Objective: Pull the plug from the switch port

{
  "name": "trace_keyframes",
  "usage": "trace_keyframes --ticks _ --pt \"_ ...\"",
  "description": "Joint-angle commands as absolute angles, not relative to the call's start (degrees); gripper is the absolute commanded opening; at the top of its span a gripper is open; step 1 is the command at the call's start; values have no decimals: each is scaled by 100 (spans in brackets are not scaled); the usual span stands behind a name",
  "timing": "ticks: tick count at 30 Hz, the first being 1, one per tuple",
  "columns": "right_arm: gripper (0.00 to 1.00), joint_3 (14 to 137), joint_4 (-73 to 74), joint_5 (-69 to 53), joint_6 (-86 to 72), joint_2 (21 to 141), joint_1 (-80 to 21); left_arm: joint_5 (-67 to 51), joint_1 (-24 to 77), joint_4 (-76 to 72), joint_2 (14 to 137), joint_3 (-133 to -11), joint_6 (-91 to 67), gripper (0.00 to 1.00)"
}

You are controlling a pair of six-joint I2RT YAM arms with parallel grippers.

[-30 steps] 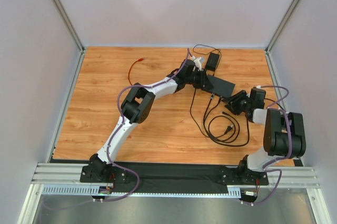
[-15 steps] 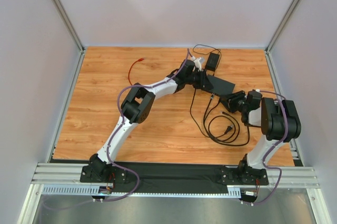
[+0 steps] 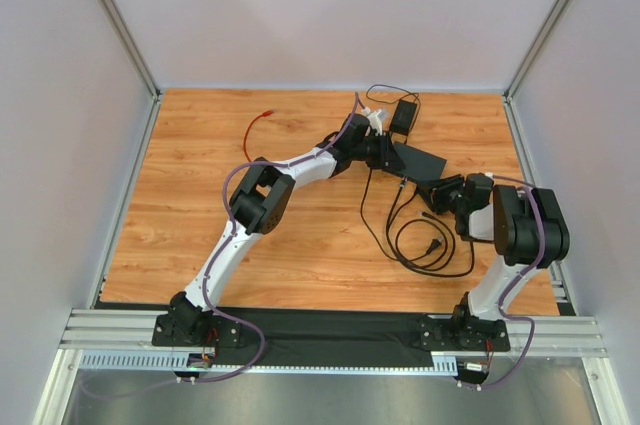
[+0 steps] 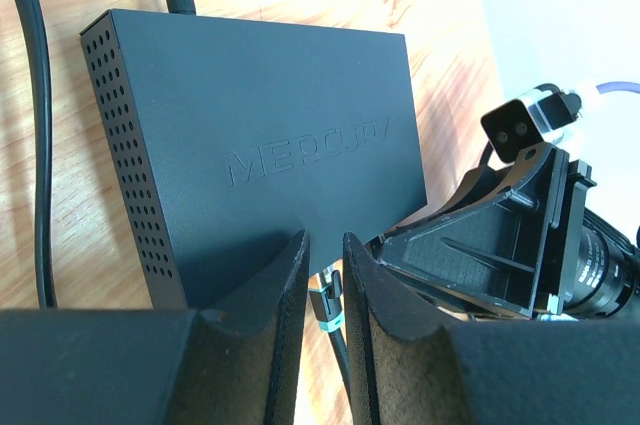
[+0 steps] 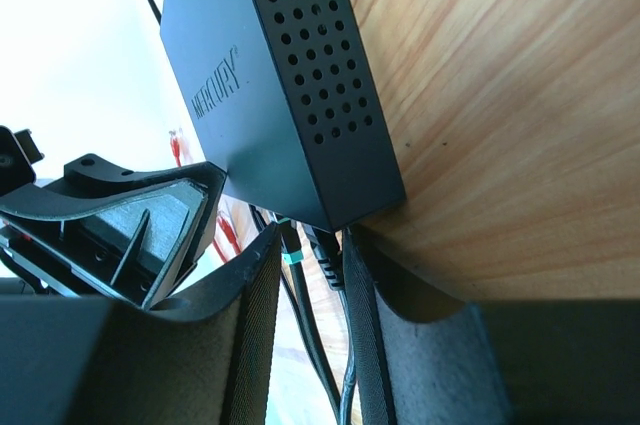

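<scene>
One loose coil of black cable [image 3: 432, 245] lies nearest on the wooden table [image 3: 200, 205]. Just past it, the right gripper [image 5: 312, 235] straddles a plain black plug [image 5: 291, 256] at a corner of the switch [image 5: 270, 75]. Its jaws stand a narrow slit apart, and I cannot tell whether they pinch the plug. The switch lies flat right of the table's centre, between both grippers. The left gripper [image 4: 327, 242] meets its near edge with jaws likewise nearly together, and its grip is unclear. Beyond sit a black adapter brick [image 3: 404, 115] and a red cable [image 3: 256, 127].
</scene>
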State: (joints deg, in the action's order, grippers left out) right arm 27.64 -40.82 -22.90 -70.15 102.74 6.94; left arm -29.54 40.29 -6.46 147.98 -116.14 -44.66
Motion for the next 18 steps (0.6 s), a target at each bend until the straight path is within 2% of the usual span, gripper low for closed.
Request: trace_keyframes --ticks 1,8,18 --pt "33 2733 -3604 -1653 -7022 10257 545 -2927 4034 -343 14730 -11461 -4421 28" --pt "33 2760 -3068 -1021 -7233 9950 378 -2927 4025 -369 14704 -11408 -4438 28" --pt "29 2936 -2698 -897 -7233 9914 316 -2918 3990 -422 14669 -11320 -4474 28"
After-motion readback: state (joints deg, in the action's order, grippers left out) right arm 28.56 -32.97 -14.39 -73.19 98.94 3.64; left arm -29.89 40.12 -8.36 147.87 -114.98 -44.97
